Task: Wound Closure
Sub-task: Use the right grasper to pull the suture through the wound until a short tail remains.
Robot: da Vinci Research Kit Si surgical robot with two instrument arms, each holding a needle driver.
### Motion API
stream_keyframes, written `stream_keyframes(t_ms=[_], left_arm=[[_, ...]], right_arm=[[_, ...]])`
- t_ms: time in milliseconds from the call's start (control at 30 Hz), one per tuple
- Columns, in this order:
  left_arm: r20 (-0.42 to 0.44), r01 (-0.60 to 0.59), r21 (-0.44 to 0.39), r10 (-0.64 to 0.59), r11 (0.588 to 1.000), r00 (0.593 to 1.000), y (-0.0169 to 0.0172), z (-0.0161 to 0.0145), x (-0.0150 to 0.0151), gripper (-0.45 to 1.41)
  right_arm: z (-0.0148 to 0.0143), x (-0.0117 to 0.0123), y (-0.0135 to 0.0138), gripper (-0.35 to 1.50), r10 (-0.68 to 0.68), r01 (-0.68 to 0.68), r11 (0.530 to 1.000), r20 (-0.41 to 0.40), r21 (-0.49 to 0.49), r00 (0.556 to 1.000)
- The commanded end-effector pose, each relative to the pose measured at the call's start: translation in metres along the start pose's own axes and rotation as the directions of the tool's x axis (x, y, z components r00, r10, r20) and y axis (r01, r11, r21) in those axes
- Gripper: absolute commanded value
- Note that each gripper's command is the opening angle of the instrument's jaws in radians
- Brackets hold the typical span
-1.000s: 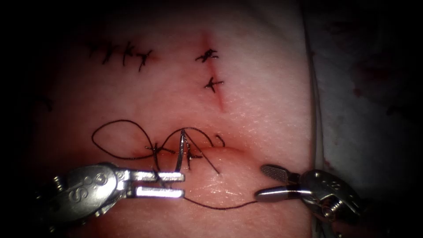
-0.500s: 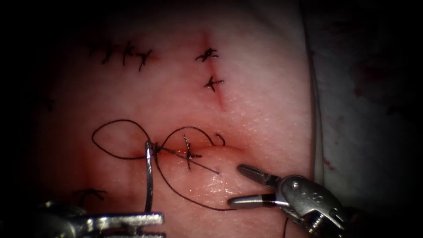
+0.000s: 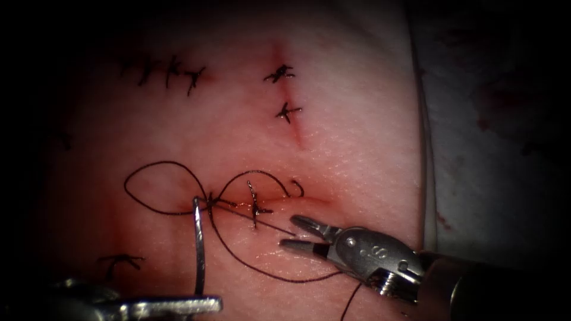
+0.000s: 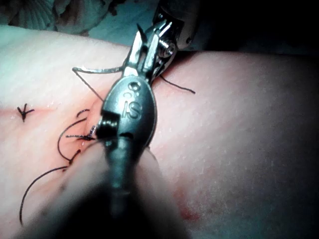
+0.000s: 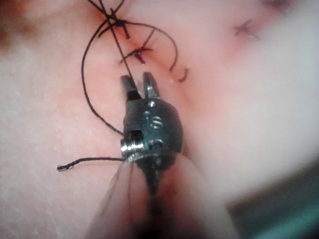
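My left tool (image 3: 178,307) sits at the lower left edge, jaws shut on one end of the curved needle (image 3: 198,249). The needle rises to the left stitch (image 3: 209,200) on the cut (image 3: 297,199); I cannot tell if it touches the tissue. The left wrist view shows this grip (image 4: 142,59) and the needle (image 4: 94,69) above the tissue. Dark thread (image 3: 154,178) loops left of the stitches and curves below them. My right tool (image 3: 290,232) comes from the lower right, jaws narrowly parted around the thread's free tail (image 3: 270,224). Its jaws (image 5: 139,78) lie at the tail (image 5: 119,50).
A second stitch (image 3: 254,205) sits on the cut. Finished stitches lie at the upper left (image 3: 169,72), along a short upper cut (image 3: 284,92) and at the lower left (image 3: 119,260). The tissue's right edge (image 3: 423,148) borders pale cloth.
The left tool has carried the needle left and down, from the second stitch to the left one. The right tool has moved left to the thread tail, its jaws narrowing.
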Motion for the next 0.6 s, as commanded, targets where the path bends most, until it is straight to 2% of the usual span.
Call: stream_keyframes(t_ms=[33, 200, 333, 467, 600], left_arm=[[-0.003, -0.003, -0.001, 0.003, 1.0, 1.0, 0.0001, 0.0007, -0.0006, -0.45], [0.0, -0.009, -0.003, 0.009, 1.0, 1.0, 0.0006, 0.0008, -0.001, -0.45], [0.001, -0.01, -0.017, 0.01, 1.0, 1.0, 0.0001, 0.0003, -0.0019, -0.45], [0.071, 0.005, -0.002, -0.005, 1.0, 0.997, -0.0001, -0.0006, -0.0034, -0.45], [0.15, 0.051, 0.01, -0.052, 0.999, 0.987, 0.0005, -0.0018, -0.005, -0.45]], right_arm=[[0.0012, 0.0004, 0.0, -0.35, 0.002, -0.002, 1.0, 0.006, -0.003, 1.0], [0.0008, 0.0012, -0.0005, -0.35, 0.002, -0.001, 1.0, 0.046, -0.028, 0.999], [-0.0003, 0.0017, -0.0025, -0.35, 0.0, 0.001, 1.0, 0.074, -0.011, 0.997], [-0.0018, 0.002, -0.0064, -0.35, -0.006, 0.005, 1.0, 0.074, 0.019, 0.997], [-0.0037, 0.0026, -0.0117, -0.35, 0.003, -0.009, 0.997, 0.075, 0.074, 0.997]])
